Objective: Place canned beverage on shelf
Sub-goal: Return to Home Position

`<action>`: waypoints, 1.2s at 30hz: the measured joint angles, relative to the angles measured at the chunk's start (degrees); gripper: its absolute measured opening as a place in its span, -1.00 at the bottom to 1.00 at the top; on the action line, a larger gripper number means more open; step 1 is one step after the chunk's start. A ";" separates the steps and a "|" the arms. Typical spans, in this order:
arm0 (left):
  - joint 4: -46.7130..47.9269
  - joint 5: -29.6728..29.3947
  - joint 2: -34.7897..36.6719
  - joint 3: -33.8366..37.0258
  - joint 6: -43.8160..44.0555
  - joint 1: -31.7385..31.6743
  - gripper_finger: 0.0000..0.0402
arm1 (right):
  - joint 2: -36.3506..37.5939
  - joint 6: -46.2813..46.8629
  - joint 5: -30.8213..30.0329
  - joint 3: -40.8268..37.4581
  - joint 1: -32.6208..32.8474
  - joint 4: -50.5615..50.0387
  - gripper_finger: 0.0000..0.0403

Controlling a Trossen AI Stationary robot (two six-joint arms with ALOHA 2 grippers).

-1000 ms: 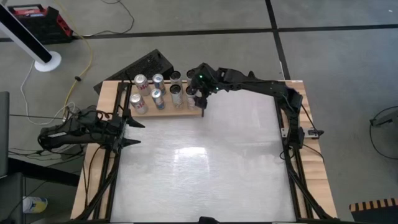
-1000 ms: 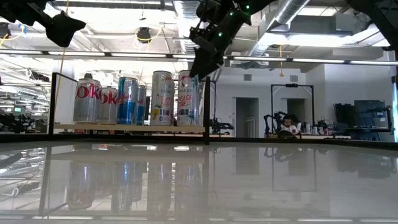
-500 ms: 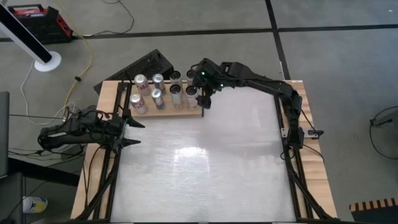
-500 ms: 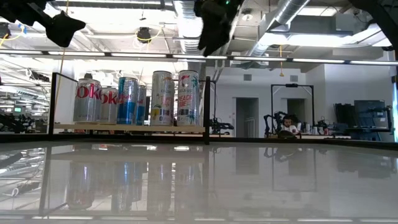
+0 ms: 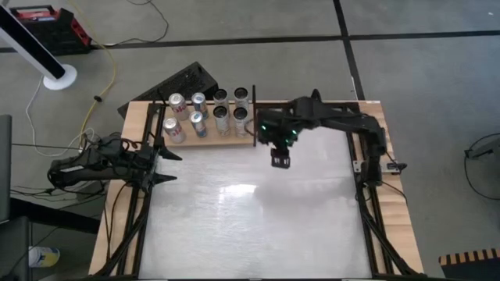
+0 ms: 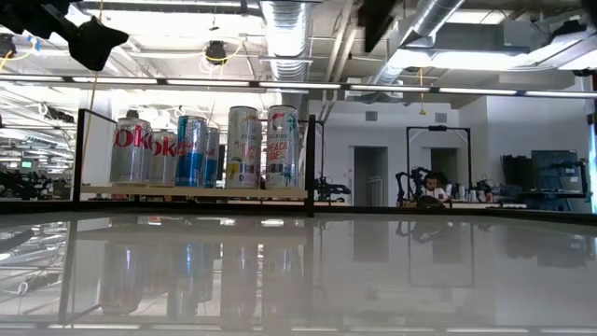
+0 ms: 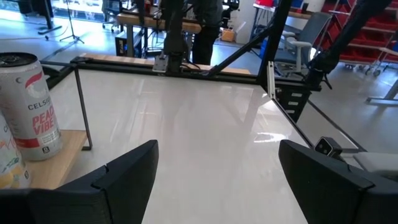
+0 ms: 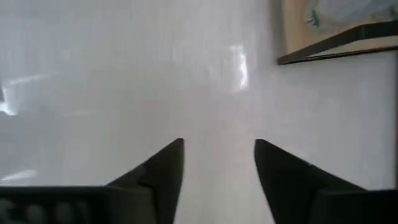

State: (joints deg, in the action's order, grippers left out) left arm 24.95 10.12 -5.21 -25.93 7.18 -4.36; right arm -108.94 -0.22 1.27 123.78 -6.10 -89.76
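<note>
Far left in the high view, your left gripper point(image 5: 169, 165) waits over the desk's point(image 5: 250, 226) left rim, jaws spread wide and empty. Up and to its right, the shelf point(image 5: 211, 141) lies along the desk's upper edge, its long axis running left to right across the frame. Eight cans point(image 5: 221, 119) stand on it in two rows of four. All are upright, long axes vertical, lids facing the overhead camera. The low view shows them packed close, with a white-and-pink can point(image 6: 283, 147) at the right end. Right of the shelf's dark end post point(image 5: 254, 129), near upper centre, your right gripper point(image 5: 280, 160) hangs above bare desk, jaws parted with nothing between them. The stocking looks finished, and the step in hand appears to be the return to rest. Your next move likely calls for folding the right arm back toward its base at the frame's right, keeping wide of the post and cans.
</note>
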 joint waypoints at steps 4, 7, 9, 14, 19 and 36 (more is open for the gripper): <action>0.08 0.04 0.02 0.00 0.04 0.00 0.58 | 8.50 3.48 -4.43 -9.38 5.88 1.54 -0.23; -0.01 -0.04 0.02 0.00 0.36 -0.01 0.58 | 17.89 9.33 -12.02 -22.12 11.05 7.55 -0.51; -0.41 -0.67 0.02 0.00 1.21 0.00 0.58 | 24.79 12.95 -16.51 -32.25 14.54 15.30 -0.69; -0.93 -5.55 0.02 0.00 2.98 -0.02 0.58 | 40.71 13.46 -19.62 -57.53 19.75 47.33 -0.93; -3.42 -9.73 0.02 0.00 0.08 -0.02 0.58 | 50.91 6.34 -19.46 -76.47 17.06 77.59 -0.78; -28.98 -12.48 0.50 18.35 -4.50 -0.02 0.58 | 69.57 3.78 -19.32 -107.03 12.96 109.33 -0.79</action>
State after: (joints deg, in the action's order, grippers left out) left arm -4.03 -2.36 -4.71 -7.58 2.68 -4.38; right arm -39.37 3.56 -18.05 16.75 6.86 19.56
